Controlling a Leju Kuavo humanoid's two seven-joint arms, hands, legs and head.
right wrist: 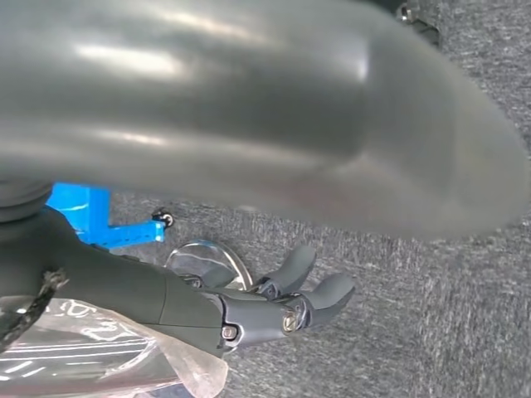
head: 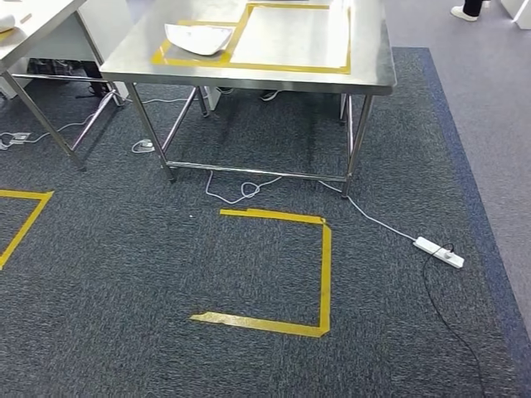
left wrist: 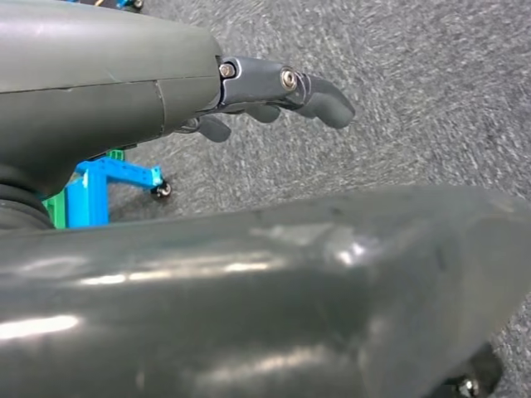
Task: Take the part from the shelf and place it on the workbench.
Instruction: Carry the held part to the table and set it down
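Observation:
The steel workbench (head: 369, 66) stands ahead of me, with a yellow tape rectangle (head: 235, 46) on its top. A white bagged item (head: 197, 37) lies at the left of that rectangle. My right hand (right wrist: 263, 311) hangs at my side over the carpet with a clear plastic bag (right wrist: 94, 352) by the back of it. A shiny round part (right wrist: 207, 261) shows just beside the fingers. My left hand (left wrist: 275, 87) also hangs low, fingers slightly curled, with nothing in it.
A yellow tape square (head: 324, 274) marks the carpet in front of the workbench. A white power strip (head: 440, 252) and loose cables lie at the right and under the table. A second table (head: 37, 25) stands at the left. A blue wheeled frame (left wrist: 94, 191) is behind me.

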